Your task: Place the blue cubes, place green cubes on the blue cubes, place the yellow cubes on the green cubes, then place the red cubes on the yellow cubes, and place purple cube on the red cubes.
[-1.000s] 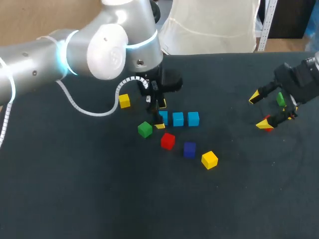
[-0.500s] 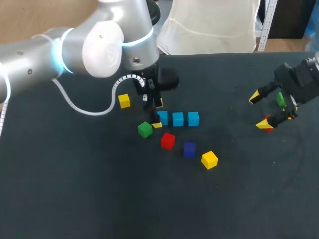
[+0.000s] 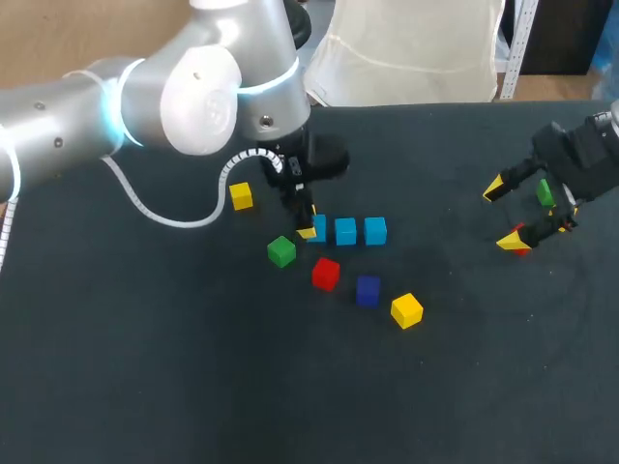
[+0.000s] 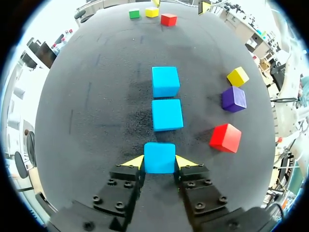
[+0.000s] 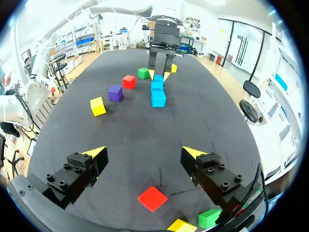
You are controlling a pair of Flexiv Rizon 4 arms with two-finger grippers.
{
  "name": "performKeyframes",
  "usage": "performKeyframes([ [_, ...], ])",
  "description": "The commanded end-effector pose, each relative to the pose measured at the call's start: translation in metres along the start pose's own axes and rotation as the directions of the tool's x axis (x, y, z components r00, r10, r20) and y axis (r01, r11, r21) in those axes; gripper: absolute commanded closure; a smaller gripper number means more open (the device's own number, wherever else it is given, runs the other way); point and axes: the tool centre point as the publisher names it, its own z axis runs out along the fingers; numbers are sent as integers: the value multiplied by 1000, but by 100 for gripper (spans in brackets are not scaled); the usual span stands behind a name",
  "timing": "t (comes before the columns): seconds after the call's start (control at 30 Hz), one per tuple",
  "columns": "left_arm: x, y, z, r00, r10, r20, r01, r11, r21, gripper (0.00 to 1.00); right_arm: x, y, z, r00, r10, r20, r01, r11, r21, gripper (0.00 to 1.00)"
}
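Gripping the end blue cube (image 4: 159,157) of a row of three, the left fingers (image 4: 136,161) stand closed on its two sides. Their yellow tips touch it, and the cube appears to rest on the dark surface (image 4: 96,121). Ahead of it, in a straight line and close together, lie the middle blue cube (image 4: 167,114) and the far blue cube (image 4: 165,81). Beside the row sit a red cube (image 4: 225,137), a purple cube (image 4: 234,98) and a yellow cube (image 4: 238,76), each apart from the others.

From the head view, a green cube (image 3: 281,252) lies just beside the gripped end of the row. A second yellow cube (image 3: 241,196) sits alone on the other side of the left arm (image 3: 145,97), near its wrist.

The right fingers (image 5: 96,153) hang wide open with nothing held between them, well apart from the row, toward the right side of the surface. Beneath them lie a second red cube (image 5: 153,198), a second green cube (image 5: 209,217) and a third yellow cube (image 5: 182,225). The green and yellow ones are just beside each other, and the red one is near them.
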Motion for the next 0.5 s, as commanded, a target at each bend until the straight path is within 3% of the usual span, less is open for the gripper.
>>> performKeyframes([
  [0.03,3,-5,-1,1000,-5,6,5,1000,-6,99,1,-1,0,1000,-1,3,1,1000,-1,0],
  [0.13,4,-7,-1,1000,-10,7,10,1000,-6,88,1,-1,0,1000,-1,3,1,1000,-1,0],
  [0.37,6,-12,0,1000,-27,15,27,1000,-3,87,1,-1,0,1000,-1,3,1,1000,-1,0],
  [0.5,6,-13,1,999,-36,26,36,999,0,79,1,-1,0,1000,-1,3,1,1000,-1,0],
])
